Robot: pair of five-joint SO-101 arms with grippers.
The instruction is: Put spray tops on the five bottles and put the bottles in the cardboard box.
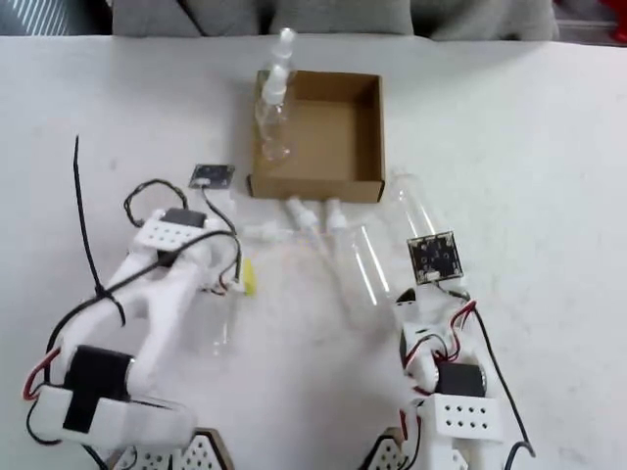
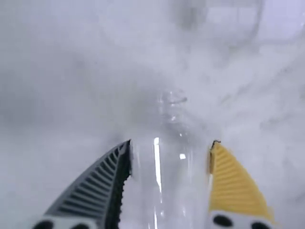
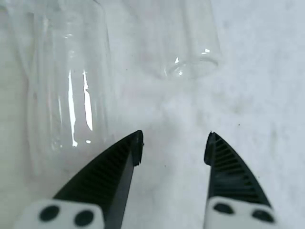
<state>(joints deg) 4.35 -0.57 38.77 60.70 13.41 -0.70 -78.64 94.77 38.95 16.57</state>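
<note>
L hand [image 2: 170,143] clenched on clear bottle [image 2: 162,191] | R hand [image 3: 175,135] released over table [image 3: 267,71]

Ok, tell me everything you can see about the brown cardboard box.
The brown cardboard box is shallow, roughly square and open-topped, with plain low walls and a mostly bare floor. It sits flat on the white table, at the far middle, beyond both arms. Two clear plastic bottles with white spray tops are in it, against the wall on the left arm's side.
</note>
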